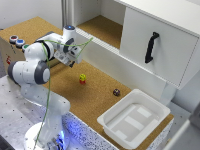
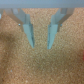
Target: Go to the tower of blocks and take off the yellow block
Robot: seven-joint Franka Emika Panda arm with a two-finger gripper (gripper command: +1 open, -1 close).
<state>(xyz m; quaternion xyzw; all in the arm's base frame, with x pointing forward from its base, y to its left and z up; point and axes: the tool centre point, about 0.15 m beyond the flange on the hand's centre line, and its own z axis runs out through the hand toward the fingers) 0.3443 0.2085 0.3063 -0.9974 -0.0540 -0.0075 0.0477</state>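
Gripper [image 2: 42, 46] hangs spread and empty above bare cork table [image 1: 95, 95], probably staged for the approach, while the yellow block [image 1: 82, 76] tops the red cube [image 1: 82, 81] in the tower of blocks [image 1: 82, 79], well apart from it, between arm and white bin [image 1: 112, 131].

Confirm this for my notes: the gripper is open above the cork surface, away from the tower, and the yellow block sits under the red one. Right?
One detail is wrong. In the exterior view the yellow block sits on top of the red block, not under it. The rest holds: the gripper is open above the cork surface, away from the tower of blocks.
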